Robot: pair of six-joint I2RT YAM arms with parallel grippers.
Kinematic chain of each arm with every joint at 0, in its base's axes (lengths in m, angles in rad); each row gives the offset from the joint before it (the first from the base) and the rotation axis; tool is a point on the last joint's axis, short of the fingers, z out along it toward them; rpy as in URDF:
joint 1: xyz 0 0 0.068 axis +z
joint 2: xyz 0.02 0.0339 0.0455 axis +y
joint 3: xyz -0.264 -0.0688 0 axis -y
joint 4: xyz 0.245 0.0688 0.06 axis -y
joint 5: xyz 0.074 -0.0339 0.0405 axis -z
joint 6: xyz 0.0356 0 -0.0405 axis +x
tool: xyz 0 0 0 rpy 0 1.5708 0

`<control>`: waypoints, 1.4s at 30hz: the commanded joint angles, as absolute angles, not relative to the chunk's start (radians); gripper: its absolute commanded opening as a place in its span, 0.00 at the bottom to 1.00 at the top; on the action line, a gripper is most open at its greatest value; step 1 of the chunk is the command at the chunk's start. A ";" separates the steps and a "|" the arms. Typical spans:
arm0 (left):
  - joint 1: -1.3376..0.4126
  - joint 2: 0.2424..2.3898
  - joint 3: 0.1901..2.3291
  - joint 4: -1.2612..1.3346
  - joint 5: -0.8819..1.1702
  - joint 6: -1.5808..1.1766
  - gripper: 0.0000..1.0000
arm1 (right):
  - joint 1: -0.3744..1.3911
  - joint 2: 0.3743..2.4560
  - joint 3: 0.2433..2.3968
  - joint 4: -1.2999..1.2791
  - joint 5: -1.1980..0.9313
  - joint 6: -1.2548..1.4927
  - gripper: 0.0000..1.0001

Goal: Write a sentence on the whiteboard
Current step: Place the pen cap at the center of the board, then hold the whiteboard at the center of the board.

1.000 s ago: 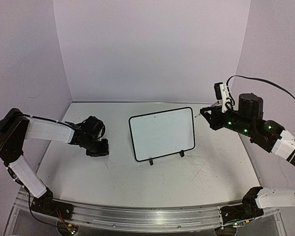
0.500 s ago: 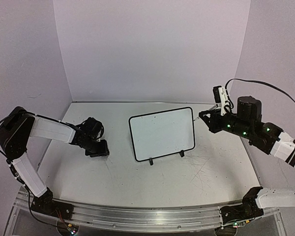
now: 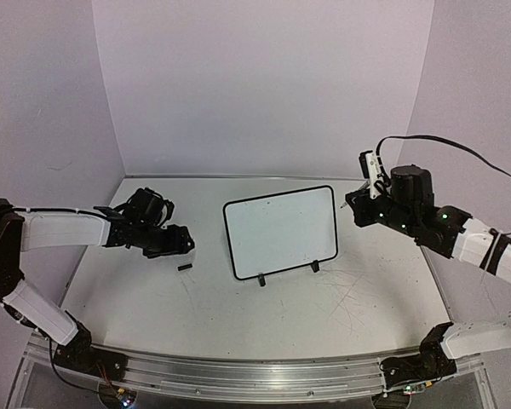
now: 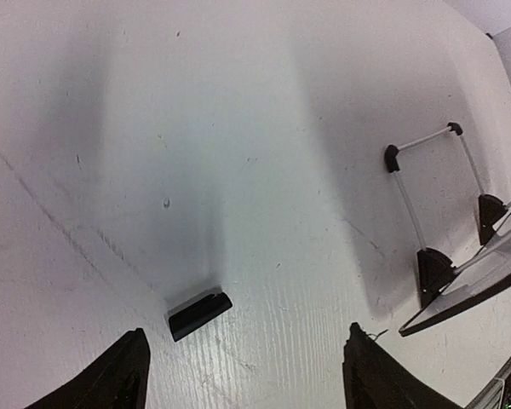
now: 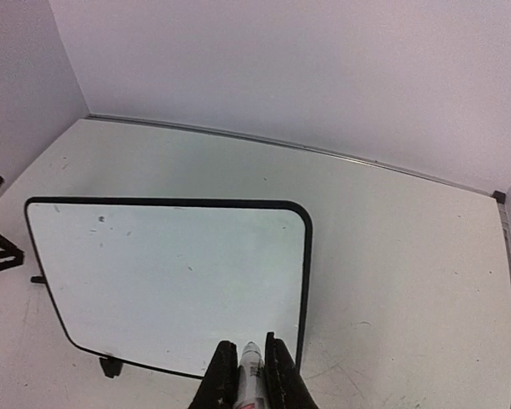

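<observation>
Only R wrist cam shows marker (image 5: 250, 368) clamped btwn jaws.

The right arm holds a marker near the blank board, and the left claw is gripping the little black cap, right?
Not quite: the left gripper is open and empty, and the cap lies on the table by it, as the left wrist view shows. The right gripper does hold a marker near the blank board.
</observation>
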State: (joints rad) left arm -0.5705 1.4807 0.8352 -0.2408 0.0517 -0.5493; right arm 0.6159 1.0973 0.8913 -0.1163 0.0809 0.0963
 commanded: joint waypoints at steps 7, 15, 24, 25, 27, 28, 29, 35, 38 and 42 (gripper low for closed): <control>-0.561 1.263 0.838 -0.241 -0.065 -0.507 0.97 | 0.611 1.029 0.787 0.126 0.375 0.068 0.00; -0.539 1.167 0.776 -0.119 0.021 -0.570 0.99 | 0.611 1.026 0.828 0.081 0.246 0.071 0.00; -0.539 1.062 0.606 0.181 0.132 -0.675 0.99 | 0.611 0.961 0.819 0.055 0.132 0.162 0.00; -0.539 1.089 0.613 0.193 0.173 -0.679 0.99 | 0.611 0.951 0.820 0.053 0.138 0.169 0.00; -0.539 1.136 0.604 0.249 0.246 -0.696 0.98 | 0.611 0.950 0.836 0.034 0.142 0.168 0.00; -0.540 1.149 0.591 0.297 0.279 -0.703 0.98 | 0.611 0.958 0.848 0.020 0.142 0.164 0.00; -0.540 1.161 0.570 0.347 0.303 -0.709 0.98 | 0.611 0.973 0.868 -0.004 0.142 0.157 0.00; -0.539 1.232 0.505 0.618 0.401 -0.668 0.98 | 0.614 1.012 0.886 -0.026 0.097 0.043 0.00; -0.538 1.311 0.506 0.756 0.485 -0.650 0.96 | 0.618 1.030 0.881 0.046 0.035 0.034 0.00; -0.535 1.434 0.541 0.850 0.557 -0.636 0.92 | 0.643 1.123 0.927 0.116 -0.079 0.039 0.00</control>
